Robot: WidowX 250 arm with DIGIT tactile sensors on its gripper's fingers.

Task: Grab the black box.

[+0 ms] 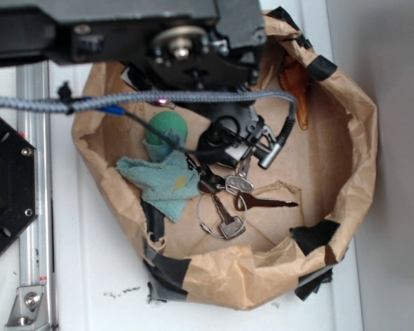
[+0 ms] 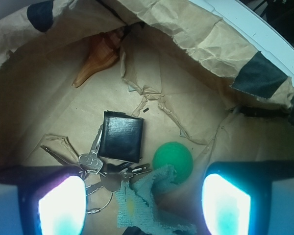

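Wrist view: black box (image 2: 121,136), flat, squarish, glossy w/ rounded corners, lies on crumpled brown paper bag (image 2: 196,44) floor, touching metal keys (image 2: 90,161) at its lower-left. Green ball (image 2: 173,160), smooth & round, just beside it on the right; fuzzy teal cloth (image 2: 144,203) below. Gripper (image 2: 144,205) spread wide, fingers (image 2: 61,205) apart from box, box farther in, between them, nothing held.
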